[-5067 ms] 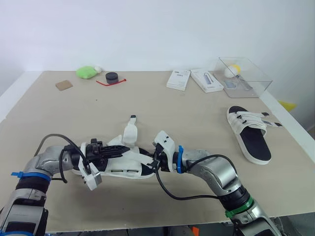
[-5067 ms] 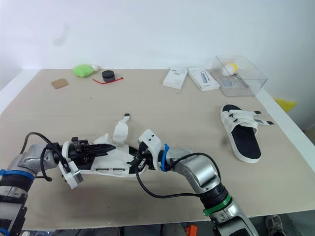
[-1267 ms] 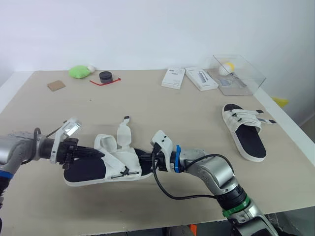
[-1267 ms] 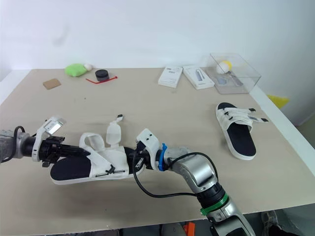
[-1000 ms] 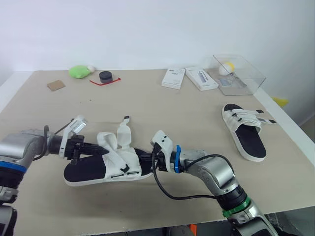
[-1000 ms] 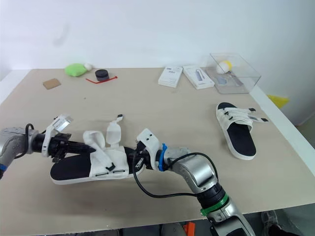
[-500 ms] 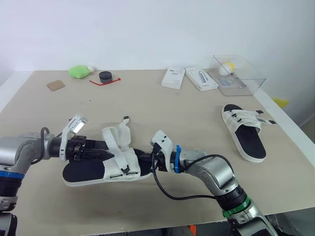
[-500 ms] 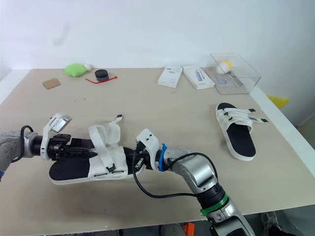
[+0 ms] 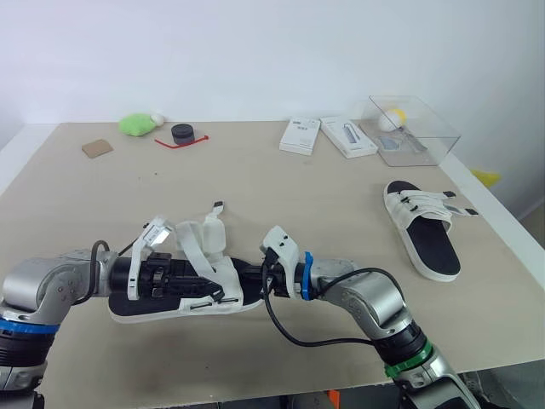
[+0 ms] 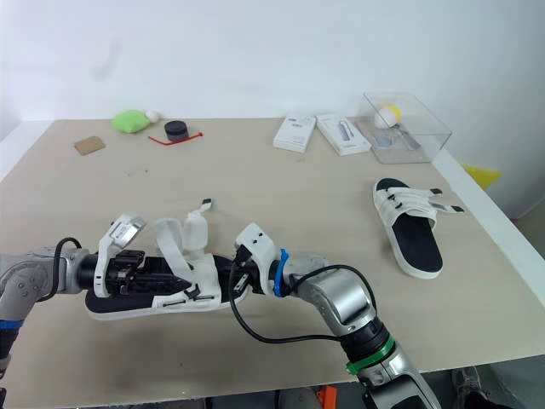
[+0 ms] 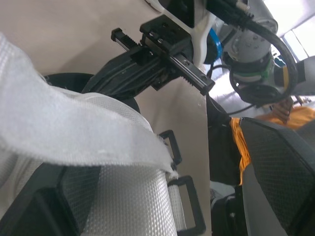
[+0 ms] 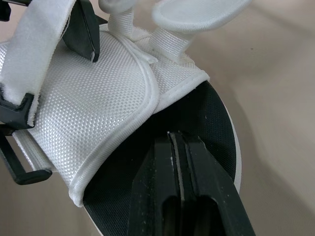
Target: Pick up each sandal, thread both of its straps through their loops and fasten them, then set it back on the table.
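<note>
Now, a white sandal (image 9: 183,300) lies on the desk (image 9: 341,196).
Left tool (image 9: 204,288) open, half hidden by straps (image 9: 194,247); right tool (image 9: 243,274) closed.

Bare tabletop (image 9: 324,204) beside near sandal (image 9: 223,281)

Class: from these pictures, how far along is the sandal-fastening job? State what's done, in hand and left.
Done, seemingly: the far sandal lies on the table, straps across. In hand: the left gripper and right gripper are at the near sandal, one strap in its loop, the other loose, its loop empty. Left: threading the loose strap and fastening both.
</note>
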